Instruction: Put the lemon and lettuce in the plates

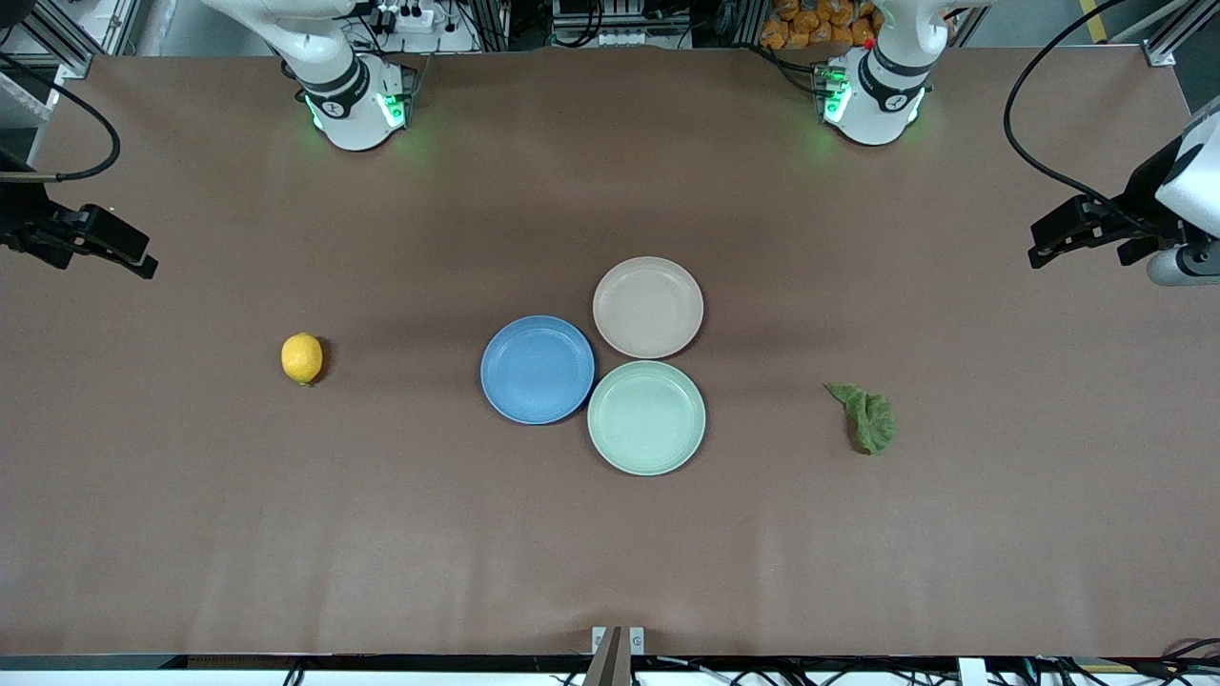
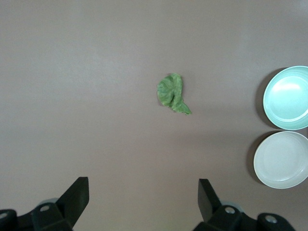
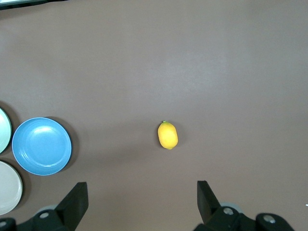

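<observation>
Two pincers hang spread and empty, one at each end of the bench, and nothing has been lifted yet. The right pincer (image 3: 142, 199) is up over the right arm's end of the bench; in the front view it shows as (image 1: 143, 265). The lemon (image 1: 302, 358) lies on the bare bench between that end and the plates, sitting between the spread fingers in the right wrist view (image 3: 168, 135). That framing suggests the arm is lined up for a straight reach down to the fruit. The left pincer (image 2: 143, 197), seen from the front at (image 1: 1039, 255), is over the left arm's end of the bench and is likewise spread. The lettuce (image 1: 865, 416) lies flat on the bench toward that end, a little nearer the front edge than the lemon, and is centred in the left wrist view (image 2: 172, 93).

Three plates touch in a cluster at the middle of the bench, all empty: the blue plate (image 1: 538, 370) on the lemon's side, the beige plate (image 1: 648, 307) farthest from the front edge, and the mint plate (image 1: 646, 417) nearest it. Each item lies on its own arm's side, so I judge each arm will take the nearer one: lemon to blue, lettuce to mint.
</observation>
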Controlling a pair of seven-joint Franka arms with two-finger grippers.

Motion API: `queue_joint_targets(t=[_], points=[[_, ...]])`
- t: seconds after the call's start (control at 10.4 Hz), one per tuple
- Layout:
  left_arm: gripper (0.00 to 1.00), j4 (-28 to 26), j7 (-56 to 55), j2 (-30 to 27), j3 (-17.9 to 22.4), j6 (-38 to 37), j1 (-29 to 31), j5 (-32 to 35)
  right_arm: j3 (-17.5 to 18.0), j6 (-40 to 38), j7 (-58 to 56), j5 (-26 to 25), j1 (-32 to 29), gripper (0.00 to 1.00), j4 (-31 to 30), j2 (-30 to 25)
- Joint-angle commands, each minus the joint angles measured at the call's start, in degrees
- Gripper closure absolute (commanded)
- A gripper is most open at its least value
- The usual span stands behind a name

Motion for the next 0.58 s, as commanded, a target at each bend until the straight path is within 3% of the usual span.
queue_joint_targets(t=[0.0, 0.48], points=[[0.00, -0.1, 1.3, -0.2, 0.0, 0.5, 0.1, -0.5, -0.1, -0.3, -0.7, 0.3, 0.0, 0.00, 0.6, -0.1], [0.00, -1.3, 0.3, 3.4, -0.2, 2.8, -0.1, -0.6, -0.1, 0.1, -2.0, 0.4, -0.1, 0.00, 0.6, -0.1]])
